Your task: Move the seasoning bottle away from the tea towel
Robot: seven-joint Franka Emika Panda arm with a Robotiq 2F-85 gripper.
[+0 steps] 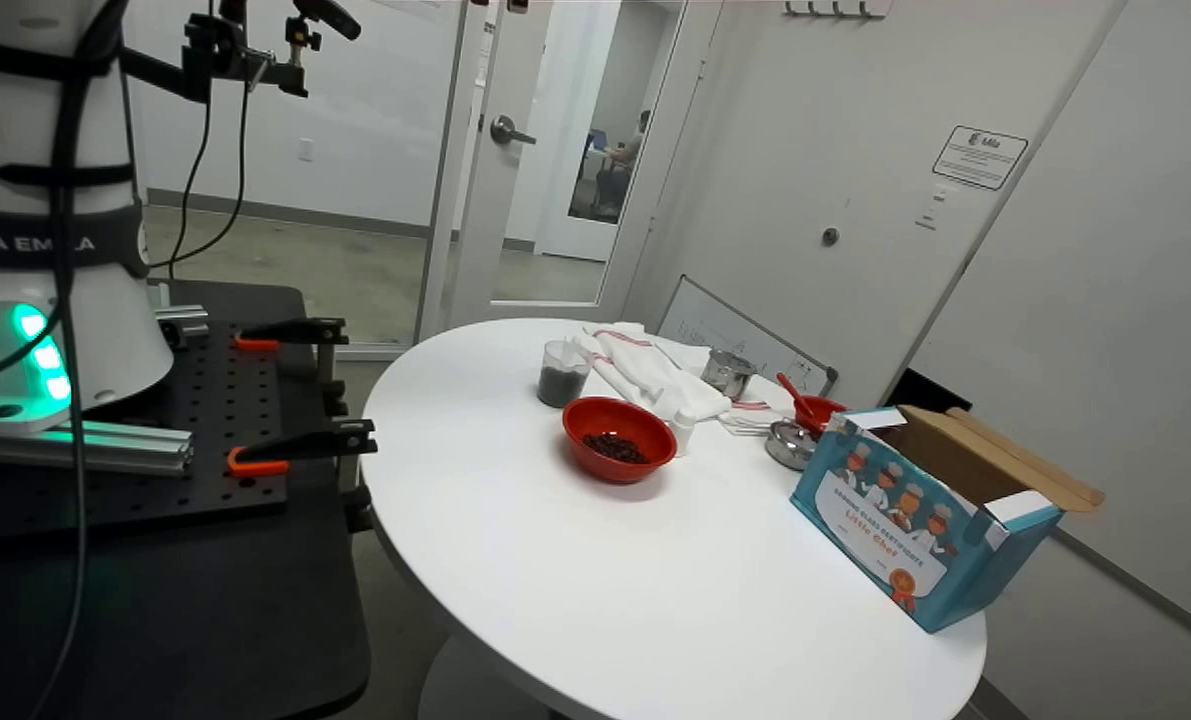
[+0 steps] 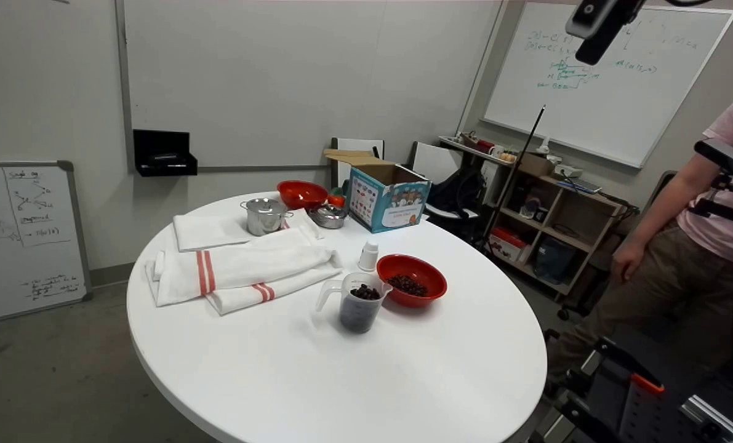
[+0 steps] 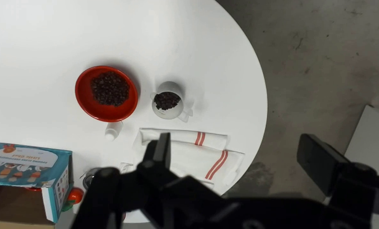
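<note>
The seasoning bottle (image 2: 368, 256), small and white, stands upright near the middle of the round white table (image 2: 366, 394), well in from the edges. A red bowl (image 2: 410, 264) holding small dark pieces (image 2: 407, 285) sits just beside it; I cannot tell whether the two touch. On the bottle's other side lies the tea towel (image 2: 243, 267), white with red stripes and folded, which in an exterior view spreads toward the left edge; the wrist view shows a narrow strip of bare table between bottle and towel. The gripper (image 3: 234, 141) has its fingers (image 3: 162, 148) spread wide, with a broad gap between them: in the wrist view one shows over the towel, the other past the edge of the table, against the floor (image 3: 304, 63). A clear jug (image 2: 359, 311) with a handle, also holding dark pieces, stands near the bowl and the towel, closer to the near edge than the bottle is in an exterior view. Toward the far edge there stand a steel pot (image 2: 265, 216), on the towel or right behind it, I cannot tell which, then another red bowl (image 2: 303, 195), a low metal pan (image 2: 328, 216) and a blue cardboard box (image 2: 391, 206) with its flaps up. Beyond the right edge stands a person (image 2: 717, 203) in a pink top.
</note>
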